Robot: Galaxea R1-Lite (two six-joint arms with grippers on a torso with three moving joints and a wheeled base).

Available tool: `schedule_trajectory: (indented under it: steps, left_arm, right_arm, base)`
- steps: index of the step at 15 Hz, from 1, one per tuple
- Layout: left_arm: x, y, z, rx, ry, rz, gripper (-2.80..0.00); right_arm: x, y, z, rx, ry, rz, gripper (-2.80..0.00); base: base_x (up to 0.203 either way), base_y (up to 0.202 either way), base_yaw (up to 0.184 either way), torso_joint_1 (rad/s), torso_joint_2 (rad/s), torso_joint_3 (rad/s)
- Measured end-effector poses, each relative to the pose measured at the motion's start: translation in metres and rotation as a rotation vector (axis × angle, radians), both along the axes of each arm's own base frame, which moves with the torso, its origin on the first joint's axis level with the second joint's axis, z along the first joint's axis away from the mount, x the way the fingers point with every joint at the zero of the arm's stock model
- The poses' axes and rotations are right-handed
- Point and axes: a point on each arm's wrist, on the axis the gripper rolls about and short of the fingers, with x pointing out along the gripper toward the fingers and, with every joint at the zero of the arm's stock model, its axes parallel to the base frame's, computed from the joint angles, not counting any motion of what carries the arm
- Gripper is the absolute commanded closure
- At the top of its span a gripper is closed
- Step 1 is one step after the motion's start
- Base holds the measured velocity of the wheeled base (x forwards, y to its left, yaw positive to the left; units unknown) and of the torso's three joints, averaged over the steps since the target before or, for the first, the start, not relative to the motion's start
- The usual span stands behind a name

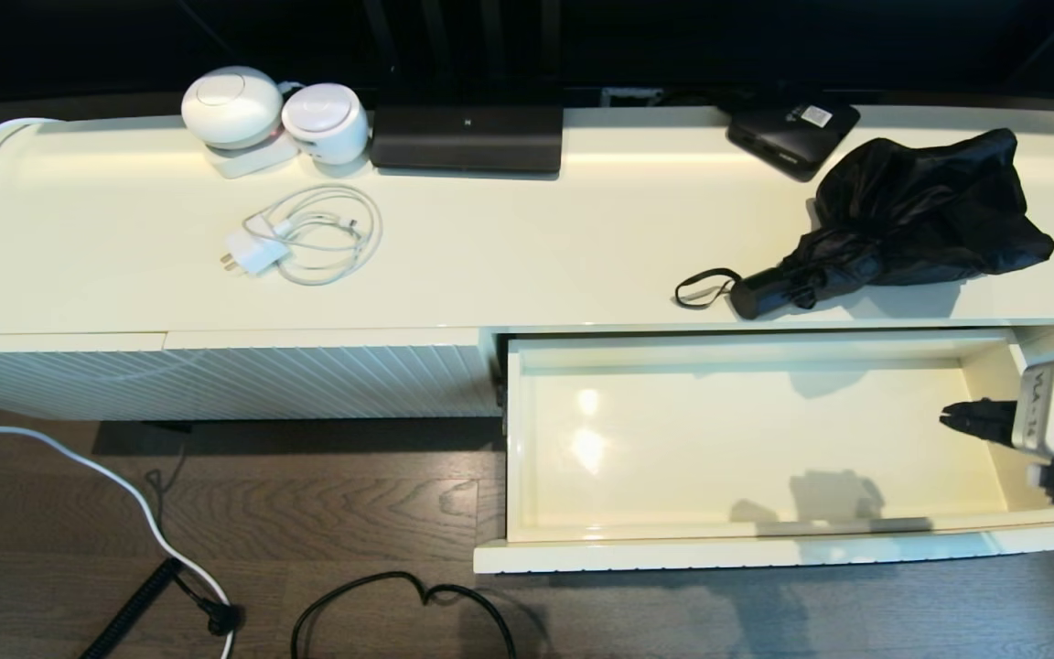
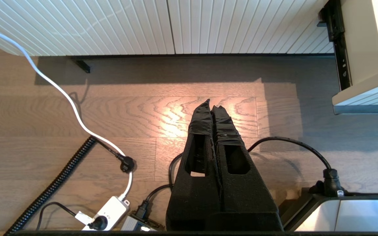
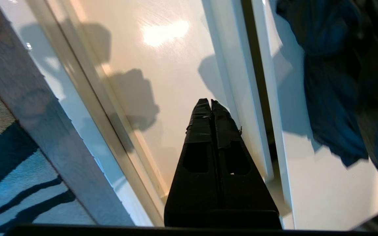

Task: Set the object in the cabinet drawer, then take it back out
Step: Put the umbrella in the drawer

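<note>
I have the wide cream-white drawer with the glossy interior (image 1: 747, 439) pulled open and nothing in it, and my right gripper (image 1: 948, 418) hangs over its right end with the jaws pressed together, holding nothing. The black compact folding umbrella with loose bunched fabric (image 1: 911, 215) lies on the cream cabinet top (image 1: 509, 247) just behind the drawer opening, its short cylindrical handle (image 1: 765, 291) close to the front edge and the thin wrist loop (image 1: 703, 288) trailing beside it. My left gripper (image 2: 211, 105) is parked low over the wood floor (image 2: 143, 114), jaws closed too. My worry: if I pinch only that slack fabric, it may slide or unfurl, and the canopy could snag on the drawer's back wall; grabbing the handle from here could nudge it off the edge. The loop might catch a fingertip. For writing, I read "VLA-14" or so on the right wrist housing (image 1: 1053, 407); the flat black box's white label (image 1: 815, 115) is too small to read.
</note>
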Motion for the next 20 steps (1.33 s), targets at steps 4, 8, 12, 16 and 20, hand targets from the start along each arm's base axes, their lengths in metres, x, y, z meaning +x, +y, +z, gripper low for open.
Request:
schedule_trajectory:
  steps: [4,8,12,16,20]
  left_arm:
    - [0.000,0.000,0.000,0.000,0.000,0.000,0.00]
    - [0.000,0.000,0.000,-0.001,0.000,0.000,0.00]
    - [0.000,0.000,0.000,0.000,0.000,0.000,0.00]
    - [0.000,0.000,0.000,0.000,0.000,0.000,0.00]
    - [0.000,0.000,0.000,0.000,-0.001,0.000,0.00]
  right_arm:
    - [0.000,-0.003,0.017,0.144,-0.009,-0.242,0.00]
    - [-0.004,-0.005,0.028,0.404,0.062,-0.433,0.00]
    - [-0.001,-0.004,0.044,0.750,0.091,-0.591,0.00]
    - [0.006,0.005,0.083,1.176,0.137,-0.693,0.00]
    - [0.018,0.017,0.108,1.490,0.256,-0.806,0.00]
  base:
    - [0.000,0.000,0.000,0.000,0.00,0.000]
    - [0.000,0.000,0.000,0.000,0.00,0.000]
    - [0.000,0.000,0.000,0.000,0.00,0.000]
    - [0.000,0.000,0.000,0.000,0.00,0.000]
    - [0.000,0.000,0.000,0.000,0.00,0.000]
